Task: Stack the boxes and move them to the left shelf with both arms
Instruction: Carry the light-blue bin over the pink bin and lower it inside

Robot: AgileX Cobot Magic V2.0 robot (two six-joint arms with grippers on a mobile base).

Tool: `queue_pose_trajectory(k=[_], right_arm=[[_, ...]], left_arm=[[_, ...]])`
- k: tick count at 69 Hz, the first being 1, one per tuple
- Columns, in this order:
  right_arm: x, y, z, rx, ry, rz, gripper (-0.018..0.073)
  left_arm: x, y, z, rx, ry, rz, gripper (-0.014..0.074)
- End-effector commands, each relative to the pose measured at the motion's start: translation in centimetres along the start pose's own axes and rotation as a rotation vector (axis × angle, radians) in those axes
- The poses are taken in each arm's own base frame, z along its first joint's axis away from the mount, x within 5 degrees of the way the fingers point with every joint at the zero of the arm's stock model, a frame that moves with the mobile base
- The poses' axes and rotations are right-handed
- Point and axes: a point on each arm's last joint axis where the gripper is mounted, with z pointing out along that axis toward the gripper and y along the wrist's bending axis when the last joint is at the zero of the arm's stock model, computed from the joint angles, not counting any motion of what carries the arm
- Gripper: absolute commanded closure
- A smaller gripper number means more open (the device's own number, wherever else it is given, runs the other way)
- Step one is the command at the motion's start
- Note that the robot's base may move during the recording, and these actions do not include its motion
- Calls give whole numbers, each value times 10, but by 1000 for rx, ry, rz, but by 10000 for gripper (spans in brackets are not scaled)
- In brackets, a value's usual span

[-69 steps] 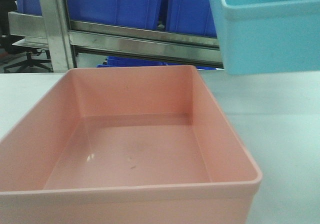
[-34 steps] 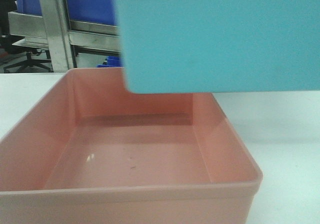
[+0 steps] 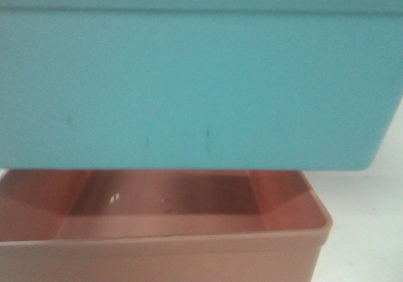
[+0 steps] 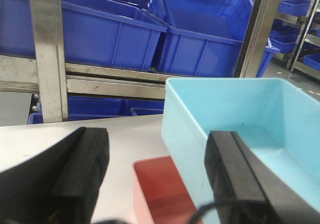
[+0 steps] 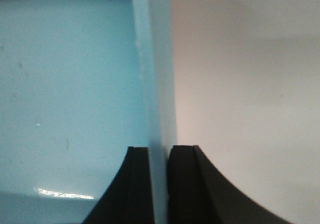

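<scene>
The light blue box (image 3: 189, 87) hangs in the air just above the salmon pink box (image 3: 164, 250), which rests on the white table (image 3: 368, 231). It covers most of the pink box's opening in the front view. My right gripper (image 5: 160, 149) is shut on the blue box's side wall (image 5: 155, 84), one finger inside and one outside. My left gripper (image 4: 156, 136) is open with nothing held. Between its fingers I see a corner of the pink box (image 4: 160, 189) and the blue box (image 4: 240, 109) to its right.
Behind the table stands a stainless-steel shelf rack with a flat crossbar (image 4: 115, 84) and an upright post (image 4: 47, 54). Several big dark blue crates (image 4: 200, 39) sit on it. More racks with crates stand at the far right (image 4: 300, 29).
The blue box has travelled left from the upper right to above the pink box, and now fills the upper front view, hiding the rack behind.
</scene>
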Motion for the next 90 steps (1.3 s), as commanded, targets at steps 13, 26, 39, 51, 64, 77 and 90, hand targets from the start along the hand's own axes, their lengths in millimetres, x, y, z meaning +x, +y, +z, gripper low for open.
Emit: queue_pose_trajectory(k=[13,26,39,51,64,77,90], right_arm=[[-2,20,-10,-97,-94,-17,503],[-5,22,-4,-99,-100,-18,503],[-5,27,6,-101,-94,-48,503],[-7,29,15,-93,-79,-56,503],[-7,30,15,-91,-92,-62,503],[-7,31,15,-90,-94,-69,503],[-7,30,15,-83,-99,-74,503]], left_arm=[[-13,-2,-2,12,-65,-6,262],[-13,-2,-2,12,-65,-6,262],[-13,-2,-2,12,-65,-6,262],[-13,-2,-2,12,-67,-6,262],[-13,-2,-2,12,-67,-6,262],[-14,-2,-2,13,-74,-6,262],[-14,-2,-2,13,-74,-6,262]])
